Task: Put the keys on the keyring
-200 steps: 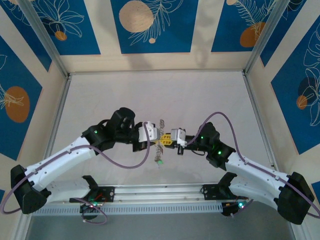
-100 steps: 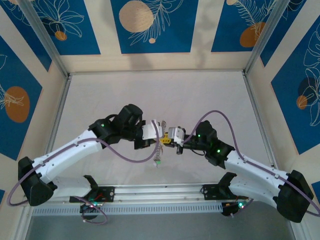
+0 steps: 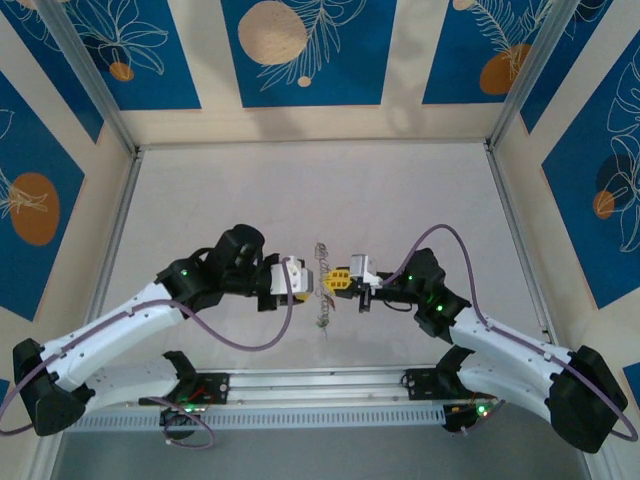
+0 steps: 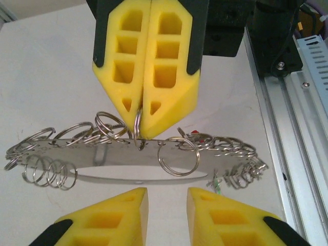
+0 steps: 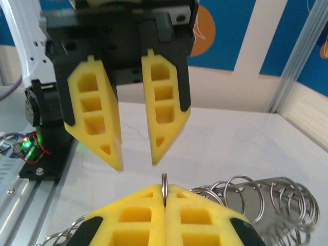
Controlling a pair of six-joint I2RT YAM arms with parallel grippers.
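Right gripper [image 4: 139,129] clamped shut on a small split ring [image 5: 164,180] strung on the keyring [image 4: 128,149]. Left gripper [image 4: 166,197] has its fingers parted and empty, just short of the keyring, facing the right gripper. The keyring's long axis lies crosswise between both grippers, with more split rings along it.
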